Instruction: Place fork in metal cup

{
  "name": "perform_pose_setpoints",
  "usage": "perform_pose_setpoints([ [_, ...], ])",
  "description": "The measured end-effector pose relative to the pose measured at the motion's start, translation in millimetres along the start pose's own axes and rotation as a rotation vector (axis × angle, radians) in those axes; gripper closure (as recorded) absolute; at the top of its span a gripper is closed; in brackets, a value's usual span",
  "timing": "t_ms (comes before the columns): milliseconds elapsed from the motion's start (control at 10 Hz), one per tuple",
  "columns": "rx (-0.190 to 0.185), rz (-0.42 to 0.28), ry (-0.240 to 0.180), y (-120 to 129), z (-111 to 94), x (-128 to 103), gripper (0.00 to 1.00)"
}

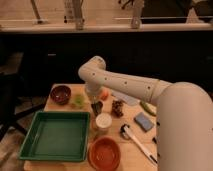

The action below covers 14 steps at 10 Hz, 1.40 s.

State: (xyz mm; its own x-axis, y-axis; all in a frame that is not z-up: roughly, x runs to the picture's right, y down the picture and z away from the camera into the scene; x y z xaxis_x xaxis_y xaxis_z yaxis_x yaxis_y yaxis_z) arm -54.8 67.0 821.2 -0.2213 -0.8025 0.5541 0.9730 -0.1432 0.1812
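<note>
The metal cup [103, 121], small, pale and cylindrical, stands on the wooden table [131, 116] right of the green tray. My gripper [96, 106] hangs from the white arm [120, 84], pointing down just above and to the left of the cup's far rim. I cannot make out a fork; something dark shows at the gripper's tip, but I cannot tell what it is.
A green tray [56, 136] fills the front left. An orange-red bowl [105, 152] sits in front of the cup and a dark red bowl [60, 94] at the back left. A blue sponge [143, 121], a white-handled utensil [139, 143], a brown object [118, 107] and small green [79, 101] and orange [104, 95] items lie around.
</note>
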Motion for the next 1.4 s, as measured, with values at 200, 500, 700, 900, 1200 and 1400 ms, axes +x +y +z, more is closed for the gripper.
perform_pose_setpoints([
  [200, 0.004, 0.017, 0.000, 6, 4, -2, 1.00],
  [500, 0.014, 0.036, -0.002, 10, 9, -7, 1.00],
  [700, 0.021, 0.041, -0.002, 9, 11, -11, 1.00],
  [900, 0.027, 0.046, -0.004, 8, 12, -15, 1.00],
  [1200, 0.036, 0.044, -0.004, 3, 13, -20, 1.00],
  [1400, 0.040, 0.045, -0.005, 1, 11, -25, 1.00],
])
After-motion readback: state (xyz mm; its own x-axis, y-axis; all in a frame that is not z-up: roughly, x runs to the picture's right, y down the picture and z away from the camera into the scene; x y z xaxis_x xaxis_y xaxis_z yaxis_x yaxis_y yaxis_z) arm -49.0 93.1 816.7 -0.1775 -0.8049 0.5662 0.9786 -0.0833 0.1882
